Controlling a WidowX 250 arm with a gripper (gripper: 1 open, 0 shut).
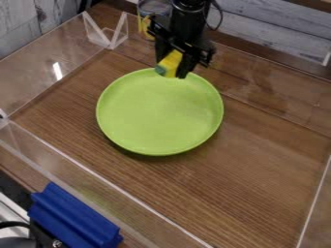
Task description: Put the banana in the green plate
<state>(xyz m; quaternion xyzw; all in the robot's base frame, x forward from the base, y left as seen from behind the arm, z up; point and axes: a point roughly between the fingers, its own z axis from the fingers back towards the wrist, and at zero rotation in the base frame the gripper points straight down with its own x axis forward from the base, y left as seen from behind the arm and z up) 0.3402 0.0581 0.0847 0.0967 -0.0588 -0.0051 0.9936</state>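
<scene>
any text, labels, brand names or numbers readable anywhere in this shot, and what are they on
None can be read.
Green plate: plain, no marking.
Banana in the end effector: no print visible.
Blue object at the bottom edge: no lettering visible.
Clear plastic walls and wooden table: no label or sign.

one view only; the camera sits high at the near side of the table [258,165], looking down and across toward the far wall; it stands at middling range, taking in the whole plate [142,131] near centre, the arm [185,15] at top, clear side panels [39,68] at the edges
</scene>
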